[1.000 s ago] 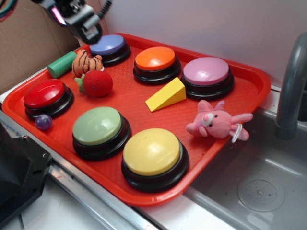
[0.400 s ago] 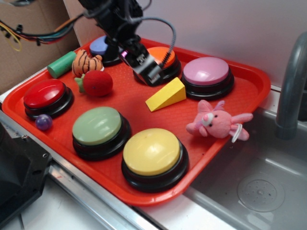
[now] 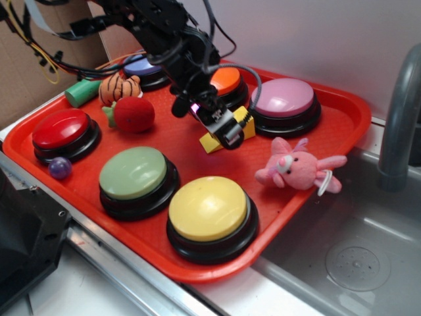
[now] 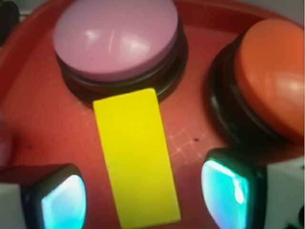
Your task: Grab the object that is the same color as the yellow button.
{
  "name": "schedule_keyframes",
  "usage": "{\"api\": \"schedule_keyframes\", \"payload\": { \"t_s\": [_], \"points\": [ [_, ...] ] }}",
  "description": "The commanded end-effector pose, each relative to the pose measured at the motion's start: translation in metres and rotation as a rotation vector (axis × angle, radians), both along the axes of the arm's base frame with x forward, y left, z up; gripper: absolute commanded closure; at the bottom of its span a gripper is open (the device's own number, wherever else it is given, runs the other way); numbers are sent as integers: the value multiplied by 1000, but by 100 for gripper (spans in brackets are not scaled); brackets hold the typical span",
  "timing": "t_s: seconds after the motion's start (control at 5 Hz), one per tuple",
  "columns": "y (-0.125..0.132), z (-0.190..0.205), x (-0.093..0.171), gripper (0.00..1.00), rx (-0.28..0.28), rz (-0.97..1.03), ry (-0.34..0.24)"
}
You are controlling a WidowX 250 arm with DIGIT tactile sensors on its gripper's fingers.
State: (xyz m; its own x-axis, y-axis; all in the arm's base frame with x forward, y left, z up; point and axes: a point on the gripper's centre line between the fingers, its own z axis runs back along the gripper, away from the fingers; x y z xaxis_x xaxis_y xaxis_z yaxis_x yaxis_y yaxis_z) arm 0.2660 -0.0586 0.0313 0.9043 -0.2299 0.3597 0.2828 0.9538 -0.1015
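Your gripper [image 4: 143, 191] stands wide open with nothing in it, one finger either side of the yellow wedge [image 4: 136, 157]. The wedge lies flat on the red tray [image 3: 342, 125], just beside the pink button [image 4: 114, 36], its long axis between the fingers so they can close across its narrow width.

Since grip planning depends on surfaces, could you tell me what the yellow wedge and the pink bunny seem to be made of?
Yellow wedge: probably painted wood or hard plastic; matte, flat faces, crisp edges. Pink bunny: soft plush fabric, fuzzy surface with floppy limbs.
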Motion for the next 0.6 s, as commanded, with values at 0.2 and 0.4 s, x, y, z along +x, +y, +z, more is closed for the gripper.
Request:
{"api": "schedule_keyframes", "payload": {
  "t_s": [0.2, 0.4],
  "points": [
    [-16, 6, 20, 36, 60, -4, -49],
    [-16, 8, 20, 88, 66, 35, -50]
  ]
}}
